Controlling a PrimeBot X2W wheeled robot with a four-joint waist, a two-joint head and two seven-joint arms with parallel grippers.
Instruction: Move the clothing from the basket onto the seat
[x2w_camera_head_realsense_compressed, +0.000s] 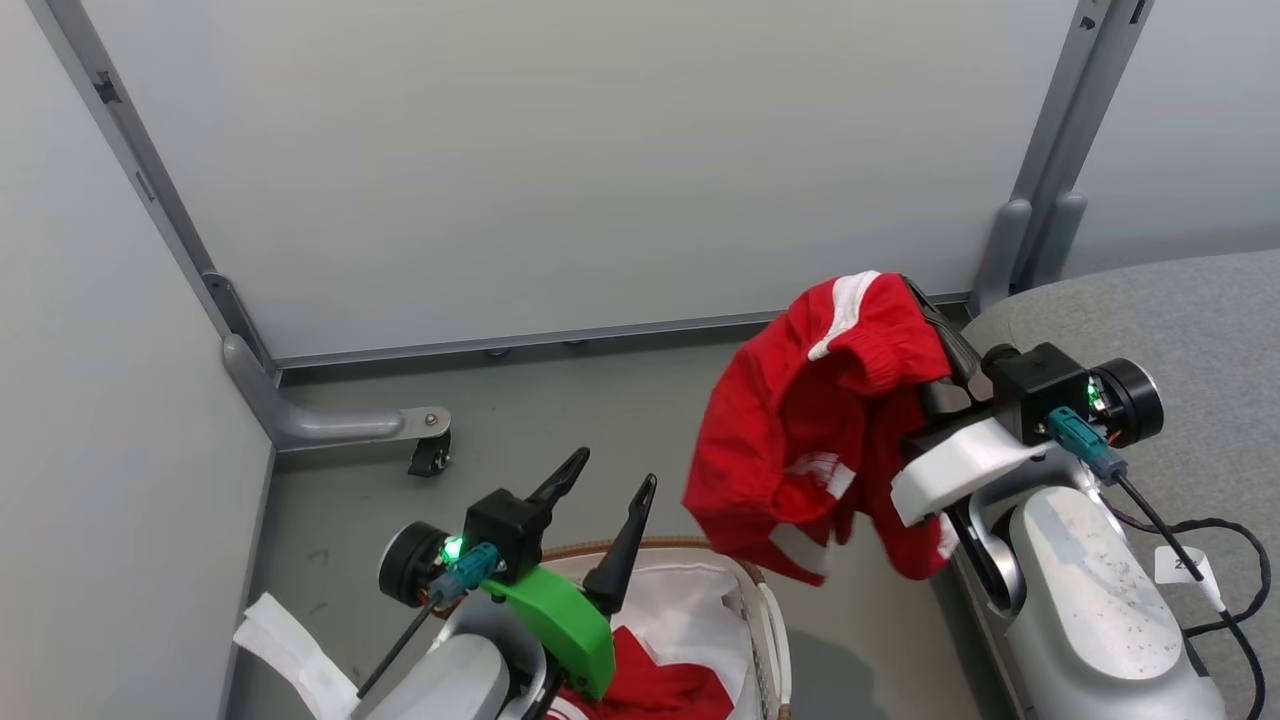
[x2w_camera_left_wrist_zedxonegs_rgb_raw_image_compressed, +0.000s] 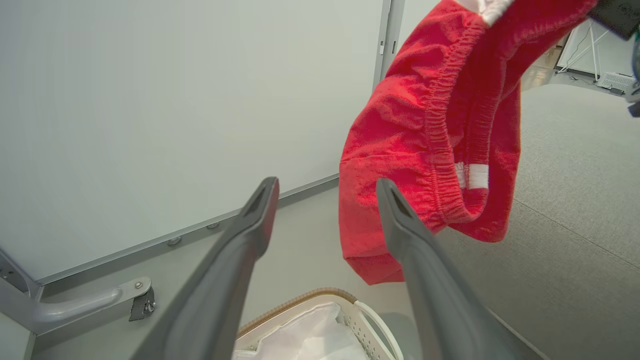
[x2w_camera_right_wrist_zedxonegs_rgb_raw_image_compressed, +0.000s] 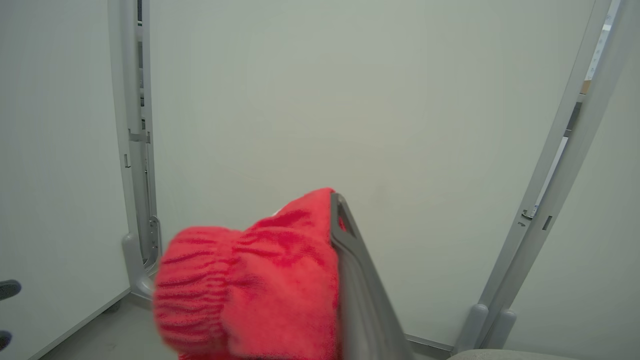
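A: The clothing (x2w_camera_head_realsense_compressed: 790, 430) above the basket (x2w_camera_head_realsense_compressed: 775, 630)?
B: Bright red, white stripes.
A: The basket itself?
B: White, brown woven rim, white liner (x2w_camera_head_realsense_compressed: 690, 600).
A: The seat (x2w_camera_head_realsense_compressed: 1200, 320) beside the basket?
B: Light grey.

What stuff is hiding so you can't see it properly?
- Head view: the red clothing in the basket is mostly hidden by the left arm's green cover and cut off by the bottom edge.
- Right wrist view: the red shorts cover one finger of the right gripper and look blurry.
- Head view: the seat runs off the right edge, behind the right arm.
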